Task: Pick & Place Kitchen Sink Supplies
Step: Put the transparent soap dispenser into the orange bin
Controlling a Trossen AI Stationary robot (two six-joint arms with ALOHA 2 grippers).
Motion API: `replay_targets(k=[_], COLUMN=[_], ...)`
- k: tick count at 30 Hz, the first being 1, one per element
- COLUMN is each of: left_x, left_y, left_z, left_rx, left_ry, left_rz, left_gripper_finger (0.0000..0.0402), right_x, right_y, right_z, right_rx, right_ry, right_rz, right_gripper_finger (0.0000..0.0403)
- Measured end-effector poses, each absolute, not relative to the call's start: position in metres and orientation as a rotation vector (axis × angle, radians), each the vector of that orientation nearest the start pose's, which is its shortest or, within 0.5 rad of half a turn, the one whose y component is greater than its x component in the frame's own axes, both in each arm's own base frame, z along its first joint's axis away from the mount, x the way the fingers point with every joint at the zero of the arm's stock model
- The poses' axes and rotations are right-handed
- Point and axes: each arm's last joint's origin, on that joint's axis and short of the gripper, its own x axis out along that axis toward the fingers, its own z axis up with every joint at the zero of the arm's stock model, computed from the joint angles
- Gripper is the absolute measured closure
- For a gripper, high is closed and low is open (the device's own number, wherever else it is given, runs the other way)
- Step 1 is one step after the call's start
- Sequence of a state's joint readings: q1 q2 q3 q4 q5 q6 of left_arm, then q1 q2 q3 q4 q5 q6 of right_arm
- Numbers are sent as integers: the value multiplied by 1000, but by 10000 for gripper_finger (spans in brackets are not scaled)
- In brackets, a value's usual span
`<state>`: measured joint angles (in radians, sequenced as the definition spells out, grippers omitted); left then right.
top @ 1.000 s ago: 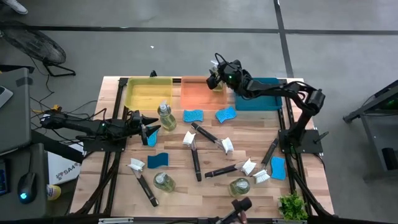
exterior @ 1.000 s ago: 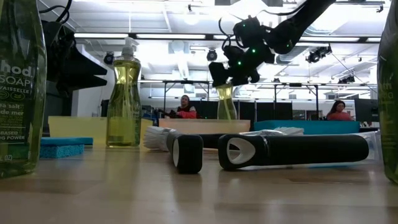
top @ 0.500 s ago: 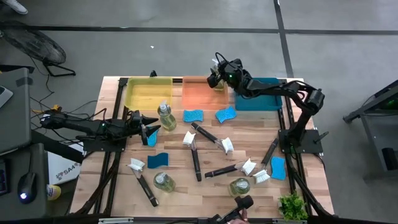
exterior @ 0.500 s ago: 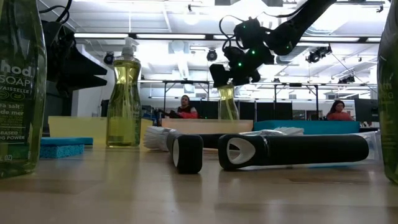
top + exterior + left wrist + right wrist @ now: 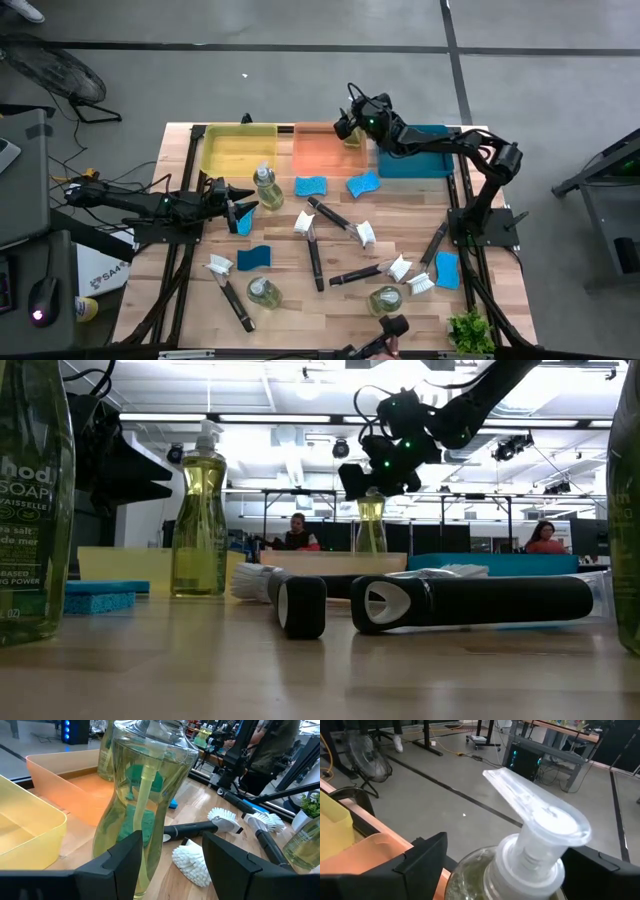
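Now my right claw [image 5: 352,128] stands apart around a soap bottle [image 5: 371,525] upright in the orange tray [image 5: 318,150] at upper centre, while my left claw [image 5: 170,865] points at another bottle [image 5: 142,805], probably heavy, slippery, best gripped at its narrow waist.

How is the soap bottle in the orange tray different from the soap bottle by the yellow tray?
The clear pump bottle of yellowish soap at the right gripper stands inside the orange tray; the other clear soap bottle stands on the wooden table, just outside the yellow tray. The first has wide-open fingers around its neck; the second stands just beyond the left gripper's fingertips. Both are upright.
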<state>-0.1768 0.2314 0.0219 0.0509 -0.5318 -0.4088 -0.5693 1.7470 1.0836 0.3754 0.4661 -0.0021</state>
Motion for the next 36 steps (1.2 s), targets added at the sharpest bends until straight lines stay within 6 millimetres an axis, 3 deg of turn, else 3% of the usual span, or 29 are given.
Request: replay_targets(k=[10,20,28,36], left_x=[108,108,108,108], left_y=[-4,-4,-4,-4], left_z=[157,157,157,157], left_rx=[-349,-349,-348,-349], left_ry=[75,75,75,75], left_rz=[379,379,379,379], left_gripper_finger=[199,199,199,199], right_x=[309,298,279,236], right_y=[-208,-171,-117,-49], right_z=[250,277,305,332], right_rx=[5,15,91,107], right_ry=[343,416,475,579], right_rz=[-1066,-972,-739,-528], right_gripper_finger=[53,49,49,49])
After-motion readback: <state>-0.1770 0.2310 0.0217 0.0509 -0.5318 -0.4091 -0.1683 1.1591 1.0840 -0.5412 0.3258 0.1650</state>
